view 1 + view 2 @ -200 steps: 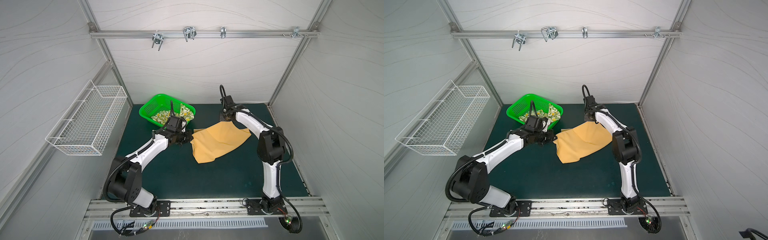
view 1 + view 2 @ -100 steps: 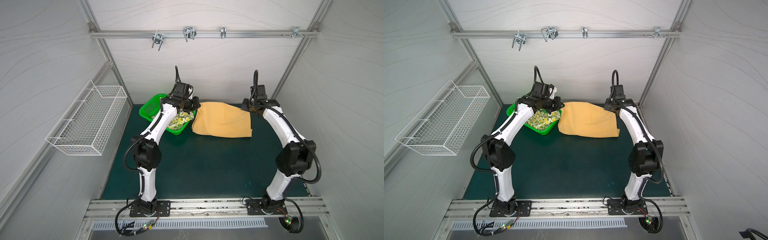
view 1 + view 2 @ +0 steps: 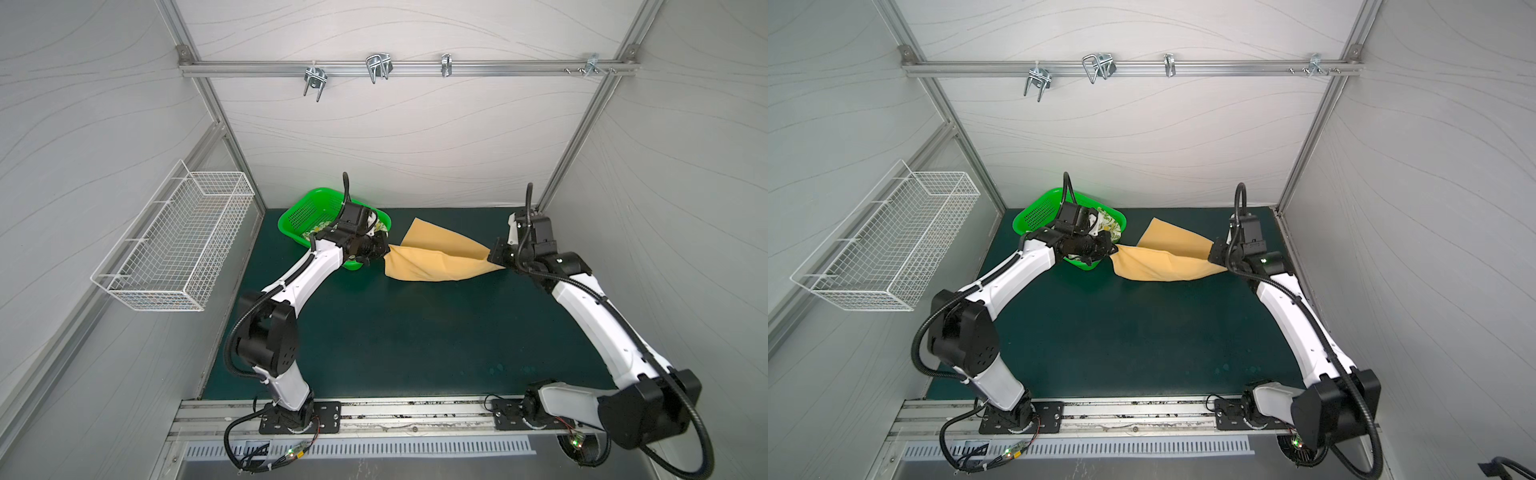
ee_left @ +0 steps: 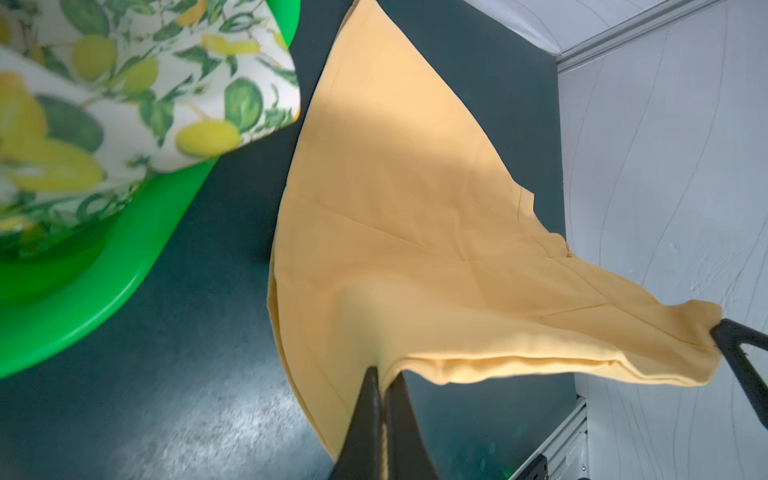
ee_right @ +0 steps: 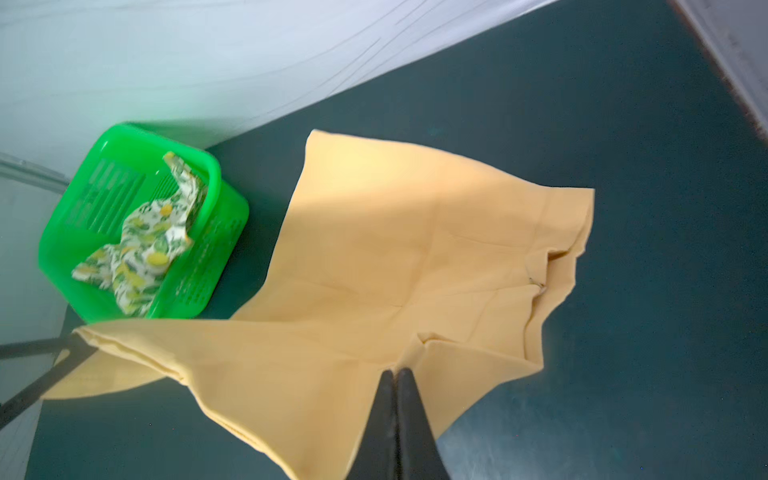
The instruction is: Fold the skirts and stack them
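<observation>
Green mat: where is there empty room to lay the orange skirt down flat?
Free: the wide bare green mat between the mustard skirt and the front metal rail. Crowded: the back, where the green basket with the lemon-print skirt sits beside the mustard skirt stretched between the left gripper and right gripper.

Dark green mat (image 3: 395, 332) carries two things. Green basket (image 3: 299, 212) sits directly on it. Mustard skirt (image 3: 436, 257) is just beside the basket: its far part lies flat on the mat, its near edge is raised off.
</observation>
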Motion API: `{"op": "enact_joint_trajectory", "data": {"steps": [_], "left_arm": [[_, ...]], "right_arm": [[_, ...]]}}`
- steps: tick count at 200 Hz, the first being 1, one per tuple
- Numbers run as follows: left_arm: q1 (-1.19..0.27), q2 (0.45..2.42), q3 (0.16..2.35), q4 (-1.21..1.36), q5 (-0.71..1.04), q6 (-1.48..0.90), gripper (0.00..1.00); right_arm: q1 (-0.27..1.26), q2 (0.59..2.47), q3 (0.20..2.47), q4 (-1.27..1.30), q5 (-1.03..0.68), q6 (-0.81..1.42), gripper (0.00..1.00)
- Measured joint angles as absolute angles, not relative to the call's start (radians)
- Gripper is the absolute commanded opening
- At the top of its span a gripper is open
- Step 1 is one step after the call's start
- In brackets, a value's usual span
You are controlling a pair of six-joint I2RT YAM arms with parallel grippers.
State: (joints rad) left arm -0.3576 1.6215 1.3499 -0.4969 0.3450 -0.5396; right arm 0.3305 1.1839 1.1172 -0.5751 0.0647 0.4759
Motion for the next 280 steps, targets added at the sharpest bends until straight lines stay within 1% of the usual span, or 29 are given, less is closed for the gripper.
{"op": "enact_joint_trajectory", "data": {"steps": [37,68,133,166,170,173,176,195,206,221,231,236,248,259,275,280], "left_arm": [[-0.358,1.451,1.111,-0.395,0.315,-0.566,0.0],[-0.358,1.386,0.954,-0.356,0.286,-0.584,0.0],[-0.358,1.28,0.741,-0.295,0.172,-0.625,0.0],[-0.358,1.263,0.679,-0.271,0.124,-0.638,0.0],[-0.358,1.262,0.672,-0.27,0.118,-0.64,0.0],[-0.358,1.262,0.667,-0.268,0.114,-0.641,0.0],[-0.358,1.262,0.662,-0.266,0.11,-0.643,0.0],[-0.358,1.251,0.627,-0.254,0.083,-0.651,0.0],[-0.358,1.235,0.605,-0.25,0.067,-0.656,0.0],[-0.358,1.206,0.573,-0.245,0.039,-0.662,0.0],[-0.358,1.186,0.556,-0.244,0.019,-0.665,0.0],[-0.356,1.174,0.547,-0.244,0.007,-0.666,0.0],[-0.353,1.145,0.53,-0.244,-0.017,-0.666,0.0],[-0.349,1.121,0.517,-0.244,-0.038,-0.666,0.0],[-0.341,1.092,0.504,-0.242,-0.065,-0.662,0.0],[-0.34,1.085,0.5,-0.241,-0.072,-0.661,0.06]], "right_arm": [[0.47,1.062,0.909,-0.554,0.078,0.549,0.0],[0.59,0.996,0.759,-0.539,0.108,0.617,0.0],[0.968,0.926,0.601,-0.529,0.248,0.789,0.01],[1.115,0.935,0.558,-0.522,0.339,0.873,0.22],[1.129,0.939,0.556,-0.522,0.346,0.874,0.27],[1.14,0.944,0.556,-0.521,0.353,0.884,0.29],[1.148,0.949,0.556,-0.52,0.361,0.885,0.33],[1.189,0.979,0.569,-0.514,0.393,0.897,0.5],[1.21,0.997,0.59,-0.518,0.418,0.89,0.59],[1.227,1.015,0.635,-0.517,0.448,0.868,0.68],[1.235,1.021,0.662,-0.517,0.463,0.852,0.71],[1.237,1.021,0.678,-0.515,0.474,0.844,0.76],[1.24,1.021,0.704,-0.512,0.493,0.827,0.83],[1.24,1.02,0.719,-0.508,0.513,0.8,0.98],[1.24,1.019,0.731,-0.505,0.539,0.772,0.99],[1.239,1.019,0.734,-0.505,0.547,0.757,0.99]]}}
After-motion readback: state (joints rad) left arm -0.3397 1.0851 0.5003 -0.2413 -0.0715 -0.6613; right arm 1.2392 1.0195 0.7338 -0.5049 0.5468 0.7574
